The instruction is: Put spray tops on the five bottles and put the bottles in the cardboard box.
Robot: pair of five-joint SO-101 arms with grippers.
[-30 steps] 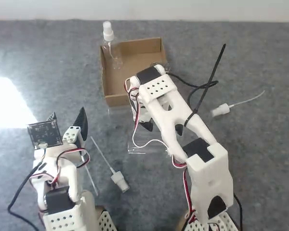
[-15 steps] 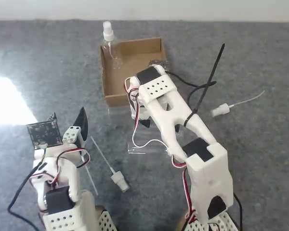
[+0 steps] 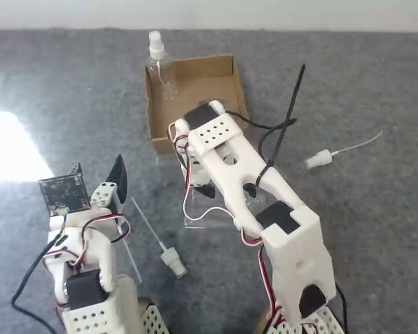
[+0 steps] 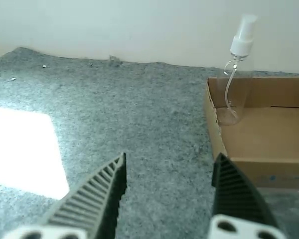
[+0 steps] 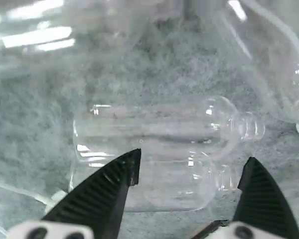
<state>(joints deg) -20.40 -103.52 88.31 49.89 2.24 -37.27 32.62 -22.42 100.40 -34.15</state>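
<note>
While both arms sit at the near edge, surface first: grey felt mat [image 3: 376, 83] over the whole table, white wall [image 3: 279, 12] along the far side, glare patch [image 3: 7, 149] on the mat beside the left arm.

Box [image 3: 164, 142] sits mid-table toward the far side, open side up. Capped bottle [image 3: 159, 66] stands upright in its far corner on the left arm's side, dip tube visible inside.

Left gripper [image 4: 169, 174]: fingers spread wide, nothing between them. It hangs above bare mat and points left of the box and the capped bottle, well apart from both.

Right gripper [image 5: 189, 172]: fingers spread too, pinching nothing. It hangs low over two bare bottles [image 5: 159, 124] lying side by side on the mat, necks open and pointing the same way. The nearer one lies right under the fingers — can't tell if they touch it. A third bottle [image 5: 269, 59] lies just beyond them. From the high view this cluster is just in front of the box, mostly hidden under the right arm.

Loose tops on the mat: near top [image 3: 173, 261] between the two arm bases, far top [image 3: 319, 159] out to the right arm's side — both lying flat, tubes attached.
</note>
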